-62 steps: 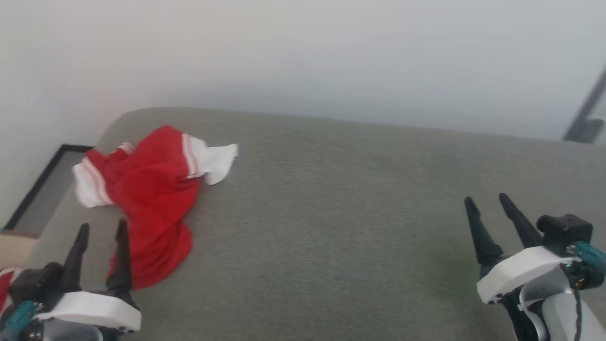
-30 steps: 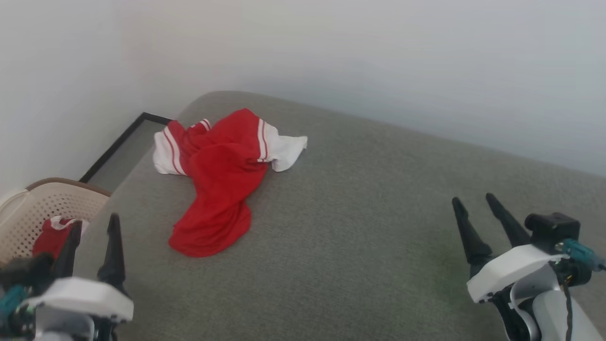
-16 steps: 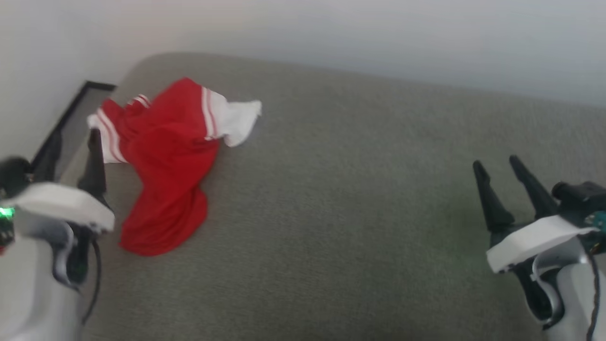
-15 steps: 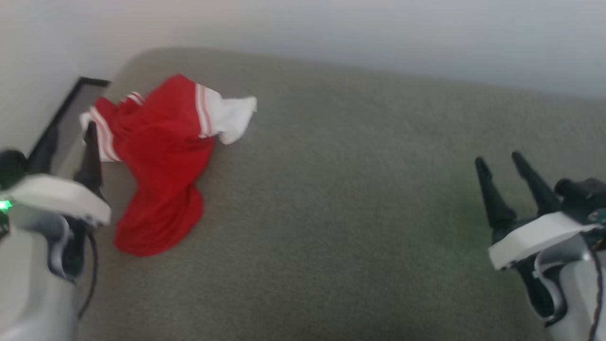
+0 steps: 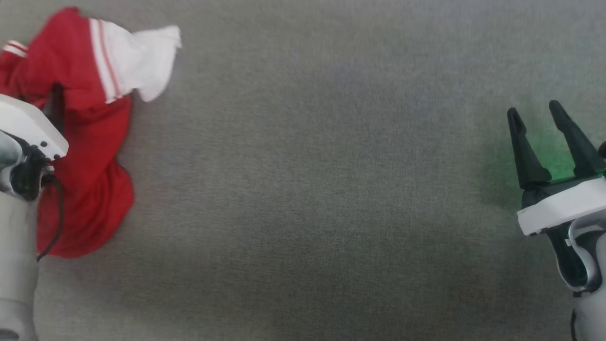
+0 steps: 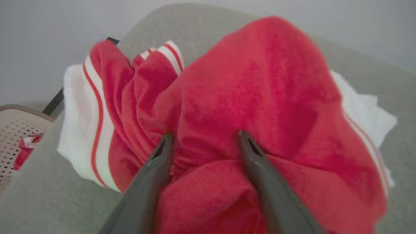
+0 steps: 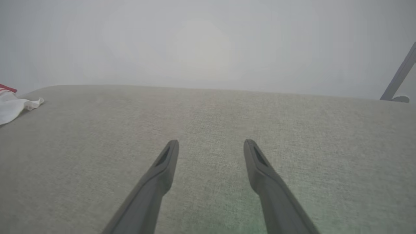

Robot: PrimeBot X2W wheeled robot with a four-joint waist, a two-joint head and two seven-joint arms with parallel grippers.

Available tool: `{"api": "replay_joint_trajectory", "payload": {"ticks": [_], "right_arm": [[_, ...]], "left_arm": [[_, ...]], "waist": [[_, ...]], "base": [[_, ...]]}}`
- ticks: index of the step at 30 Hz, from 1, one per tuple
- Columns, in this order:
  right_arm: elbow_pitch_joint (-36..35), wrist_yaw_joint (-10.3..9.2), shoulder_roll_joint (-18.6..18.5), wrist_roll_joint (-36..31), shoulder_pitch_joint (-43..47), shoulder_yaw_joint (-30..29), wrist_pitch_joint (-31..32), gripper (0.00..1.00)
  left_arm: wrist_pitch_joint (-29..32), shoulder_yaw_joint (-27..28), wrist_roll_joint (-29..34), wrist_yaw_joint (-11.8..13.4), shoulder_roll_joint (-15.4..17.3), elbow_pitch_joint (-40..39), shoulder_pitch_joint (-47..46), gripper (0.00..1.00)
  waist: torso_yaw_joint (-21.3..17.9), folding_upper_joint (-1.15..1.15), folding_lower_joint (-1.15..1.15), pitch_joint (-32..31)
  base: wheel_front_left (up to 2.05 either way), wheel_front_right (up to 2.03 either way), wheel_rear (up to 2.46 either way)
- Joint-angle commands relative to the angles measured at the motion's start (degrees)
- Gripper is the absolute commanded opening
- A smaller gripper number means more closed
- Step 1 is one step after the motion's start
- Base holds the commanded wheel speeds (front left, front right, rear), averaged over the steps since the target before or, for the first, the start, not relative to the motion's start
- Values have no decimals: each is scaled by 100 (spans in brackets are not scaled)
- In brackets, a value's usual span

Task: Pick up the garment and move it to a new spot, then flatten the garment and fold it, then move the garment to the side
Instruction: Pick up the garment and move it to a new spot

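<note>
Garment (image 5: 94, 142) lies crumpled at the far left of the grey fabric surface (image 5: 307, 189) in the head view, its red body bunched in a long heap and one white sleeve with red-and-white stripe trim spread out toward the upper middle; no number shows on the cloth that faces up

Left gripper (image 6: 205, 135) stands directly over that heap; in the left wrist view its two dark fingers are spread wide apart, tips down at the red cloth with a rumpled fold lying in the gap between them; the jaws have not closed on anything, and whether the tips press the cloth or hang just above it I cannot tell; the second white sleeve lies to the left of the fingers in that view; past it, off the edge of the surface, a beige perforated basket (image 6: 13, 130) holds a red-and-white cloth (image 6: 27, 149)

Right gripper (image 5: 534, 108) is well apart from the garment, at the right edge of the head view, above bare fabric; its fingers are likewise parted and hold nothing; a green glow (image 5: 549, 156) falls on the surface just beside them; in the right wrist view the fingers point across the bare surface toward a pale wall (image 7: 208, 42), with the tip of the white sleeve at the far left edge and a slanted grey bar (image 7: 398, 76) at the far right
</note>
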Motion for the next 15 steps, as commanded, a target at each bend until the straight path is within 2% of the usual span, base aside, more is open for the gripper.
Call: {"api": "replay_joint_trajectory", "payload": {"ticks": [1, 4, 9, 11, 13, 15], "right_arm": [[-59, -2, -25, -27, -75, 4, 20, 100], [-169, -2, -69, -27, -91, -38, 68, 100], [-329, -2, -123, -2, -134, -79, 161, 100], [-396, -2, -132, 7, -189, -89, 201, 100], [-456, -2, -135, -21, -223, -90, 245, 100], [-471, -2, -145, -25, -242, -94, 258, 100]], "left_arm": [[130, -10, -75, 34, 9, 122, -102, 100], [864, -108, -90, 97, -13, 722, -399, 100], [2081, -260, -129, 274, -233, 1658, -526, 100], [2327, -270, -168, 324, -313, 1842, -531, 100], [2206, -238, -228, 365, -404, 1923, -580, 100], [1987, -230, -239, 351, -425, 1907, -612, 0]], "waist": [[-127, 0, 0, 328], [-120, 0, 0, 479], [-99, 0, 0, 624], [-99, 0, 0, 677], [-104, 0, 0, 728], [-105, 0, 0, 732]], "base": [[0, 0, 0], [0, 0, 0], [0, 0, 0], [0, 0, 0], [0, 0, 0], [0, 0, 0]]}}
